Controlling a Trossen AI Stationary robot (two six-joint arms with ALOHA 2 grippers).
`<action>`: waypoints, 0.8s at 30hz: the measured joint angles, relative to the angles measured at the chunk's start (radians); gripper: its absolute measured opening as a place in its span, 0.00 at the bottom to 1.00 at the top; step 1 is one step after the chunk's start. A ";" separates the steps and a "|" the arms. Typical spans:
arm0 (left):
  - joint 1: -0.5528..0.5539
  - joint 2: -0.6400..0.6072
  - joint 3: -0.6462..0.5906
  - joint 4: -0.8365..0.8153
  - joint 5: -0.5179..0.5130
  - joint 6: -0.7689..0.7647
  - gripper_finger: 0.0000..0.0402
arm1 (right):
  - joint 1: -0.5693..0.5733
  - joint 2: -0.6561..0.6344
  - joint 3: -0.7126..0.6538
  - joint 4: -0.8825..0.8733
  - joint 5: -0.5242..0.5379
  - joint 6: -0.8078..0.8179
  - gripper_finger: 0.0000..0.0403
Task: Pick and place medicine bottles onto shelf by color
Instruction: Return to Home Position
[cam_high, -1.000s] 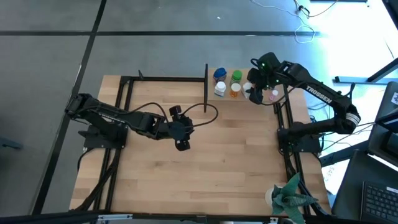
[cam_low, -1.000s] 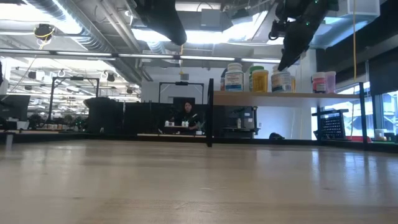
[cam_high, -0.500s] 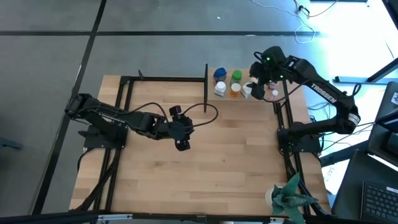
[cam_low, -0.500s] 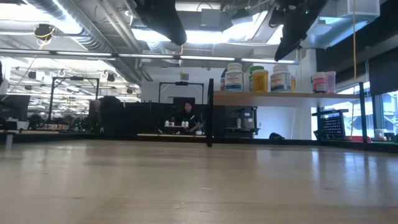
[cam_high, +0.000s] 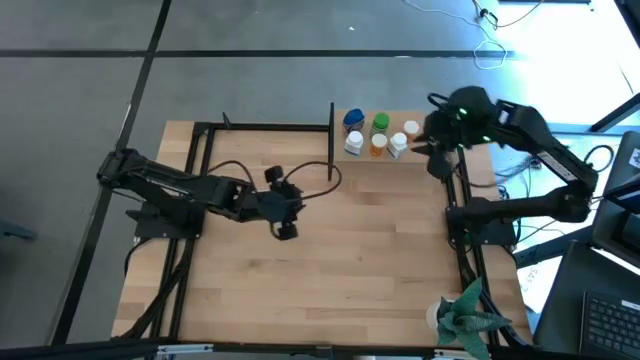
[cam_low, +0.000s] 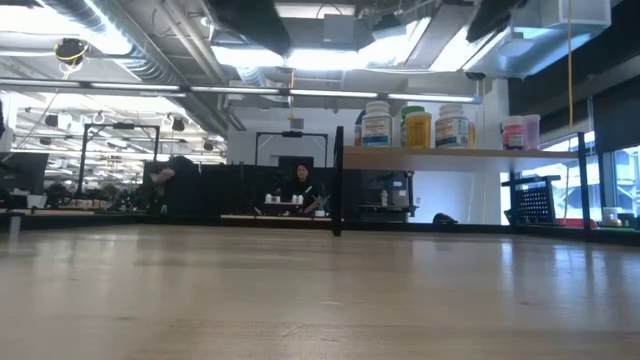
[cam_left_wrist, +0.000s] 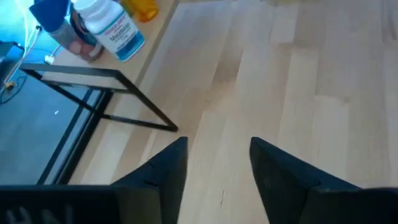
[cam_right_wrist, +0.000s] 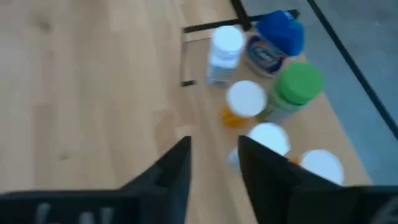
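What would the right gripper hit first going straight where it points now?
Likely the white-capped orange bottle: it sits just ahead of the open right gripper, slightly off centre. Depth is unclear, so it might pass above.

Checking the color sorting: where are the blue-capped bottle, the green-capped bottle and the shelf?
blue-capped bottle (cam_high: 352, 118): high view, on its cap.
green-capped bottle (cam_high: 381, 122): high view, on its cap.
shelf (cam_low: 490, 153): low view, on the board's front edge.

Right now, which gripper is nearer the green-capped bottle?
Right. The right gripper hovers near the green-capped bottle, over the shelf; the left gripper is farther off, above the table.
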 joint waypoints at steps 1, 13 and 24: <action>-0.007 -0.020 0.000 -0.021 -0.001 -0.001 0.39 | 0.021 -0.023 0.000 -0.016 0.000 0.018 0.30; -0.138 -0.192 -0.001 -0.225 -0.061 -0.078 0.01 | 0.336 -0.312 -0.078 0.046 0.010 0.235 0.01; -0.356 -0.344 -0.004 -0.440 -0.276 -0.274 0.01 | 0.476 -0.462 -0.321 0.120 0.011 0.233 0.01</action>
